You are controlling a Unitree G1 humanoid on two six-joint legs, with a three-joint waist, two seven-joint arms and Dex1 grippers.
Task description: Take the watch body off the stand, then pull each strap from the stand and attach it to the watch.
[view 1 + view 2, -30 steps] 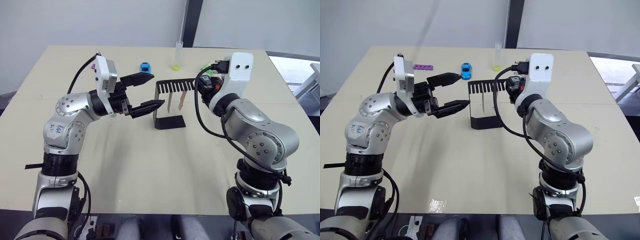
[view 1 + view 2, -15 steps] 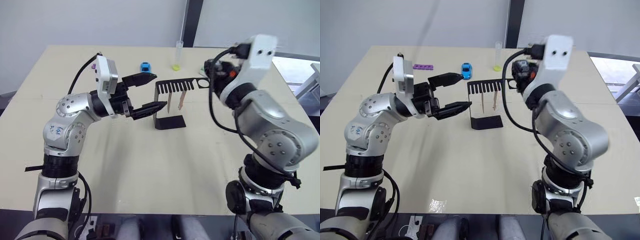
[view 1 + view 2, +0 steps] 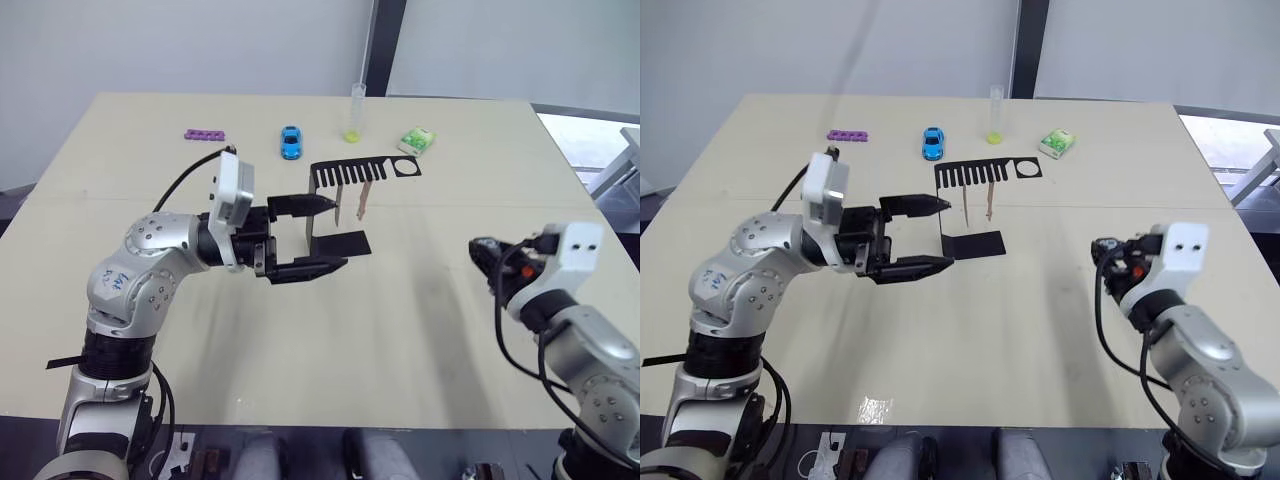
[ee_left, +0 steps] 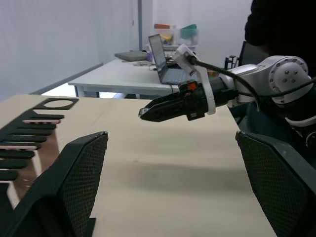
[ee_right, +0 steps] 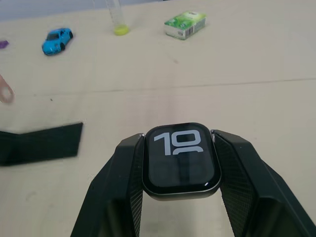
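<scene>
— Where's the watch body (image 5: 180,159)?
— Clamped in the right claw (image 5: 179,163), above the counter (image 3: 420,330), well apart from the stand (image 3: 345,200).
— And the left claw (image 3: 316,236)?
— Spread apart beside the stand; straps (image 3: 361,203) hang there.

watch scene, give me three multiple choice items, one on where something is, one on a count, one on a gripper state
1. Where is the watch body?
A. in the ring of the stand
B. between the right gripper's fingers
C. flat on the table by the blue toy car

2. How many pink straps hang from the stand?
A. none
B. two
C. four

3. How does the left gripper stand?
A. open, holding nothing
B. shut on a strap
C. shut on the watch body

Key: 1 B, the right gripper clamps the case on both sides. 2 B, two straps hang from the comb slots. 3 A, its fingers are spread apart near the stand with nothing between them.
</scene>
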